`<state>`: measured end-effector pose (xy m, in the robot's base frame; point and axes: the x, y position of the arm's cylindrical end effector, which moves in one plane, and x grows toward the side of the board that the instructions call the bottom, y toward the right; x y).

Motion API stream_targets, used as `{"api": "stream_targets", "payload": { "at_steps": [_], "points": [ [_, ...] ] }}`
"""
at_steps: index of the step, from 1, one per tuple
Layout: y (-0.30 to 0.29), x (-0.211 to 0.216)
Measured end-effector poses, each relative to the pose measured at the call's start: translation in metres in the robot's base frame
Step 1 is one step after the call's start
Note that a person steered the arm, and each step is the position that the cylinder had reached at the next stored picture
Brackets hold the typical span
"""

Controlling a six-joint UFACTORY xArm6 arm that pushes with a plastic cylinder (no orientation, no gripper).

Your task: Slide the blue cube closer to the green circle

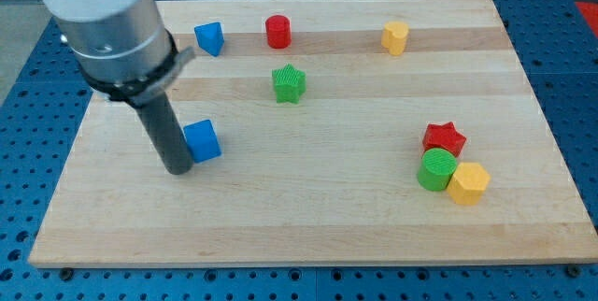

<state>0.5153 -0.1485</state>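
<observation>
The blue cube [202, 140] sits on the wooden board [308, 217] at the view's left. My tip [178, 169] rests on the board right against the cube's left side, a little below its middle. The green circle [435, 169], a short cylinder, stands far off at the view's right. It touches a red star [444, 137] above it and a yellow hexagon [468, 183] at its lower right.
A second blue block [209, 37], a red cylinder [278, 32] and a yellow heart [395, 36] stand along the view's top. A green star [289, 83] lies below the red cylinder. The arm's grey body [103, 21] covers the top left corner.
</observation>
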Motion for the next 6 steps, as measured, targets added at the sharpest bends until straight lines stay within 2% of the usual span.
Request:
{"api": "stream_targets", "payload": {
  "at_steps": [1,2,3,5,6],
  "points": [
    [0.001,-0.019],
    [-0.046,-0.028],
    [-0.059,-0.034],
    [0.022,-0.048],
    [0.073,-0.031]
  ]
}}
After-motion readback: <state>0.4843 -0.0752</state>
